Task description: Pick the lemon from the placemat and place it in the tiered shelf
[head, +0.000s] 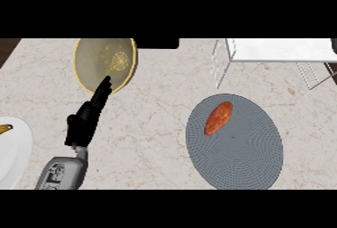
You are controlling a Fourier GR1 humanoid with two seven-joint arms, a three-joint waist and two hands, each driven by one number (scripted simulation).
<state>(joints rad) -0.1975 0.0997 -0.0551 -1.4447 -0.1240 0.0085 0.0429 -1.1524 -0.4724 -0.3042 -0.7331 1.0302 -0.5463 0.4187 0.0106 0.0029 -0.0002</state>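
Overhead, marble counter (pixel 151 129) bears grey placemat (pixel 244 156), white tiered shelf (pixel 276 55).

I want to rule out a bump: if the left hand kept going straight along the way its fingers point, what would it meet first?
The left hand points up the view and slightly right, fingers straight. First in that line is the yellowish plate; its fingertips already overlap the plate's near rim, though height above it is unclear.

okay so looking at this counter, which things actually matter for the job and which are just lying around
For the job: orange oblong item (the lemon), grey placemat under it, white tiered shelf, left hand open over the counter.

Lying about: tan plate, white plate with a yellow item.
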